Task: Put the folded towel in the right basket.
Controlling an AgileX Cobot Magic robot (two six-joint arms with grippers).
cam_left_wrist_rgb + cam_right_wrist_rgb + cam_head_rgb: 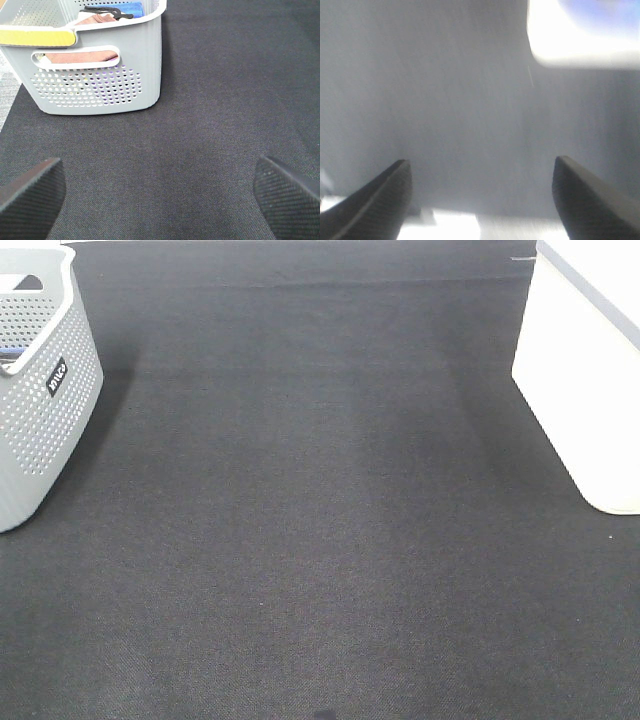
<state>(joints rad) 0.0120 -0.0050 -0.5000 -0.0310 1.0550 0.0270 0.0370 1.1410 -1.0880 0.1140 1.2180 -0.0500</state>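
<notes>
A pinkish folded towel lies inside the grey perforated left basket, seen through its handle slot in the left wrist view. My left gripper is open and empty, high over the dark mat a short way in front of that basket. The white right basket stands at the right edge of the exterior view. My right gripper is open and empty; its view is blurred, with a white shape, likely the right basket, ahead. Neither gripper shows in the exterior view.
The grey basket stands at the left edge of the dark mat. It also holds a blue item and a black strap. A yellow strip lies on its rim.
</notes>
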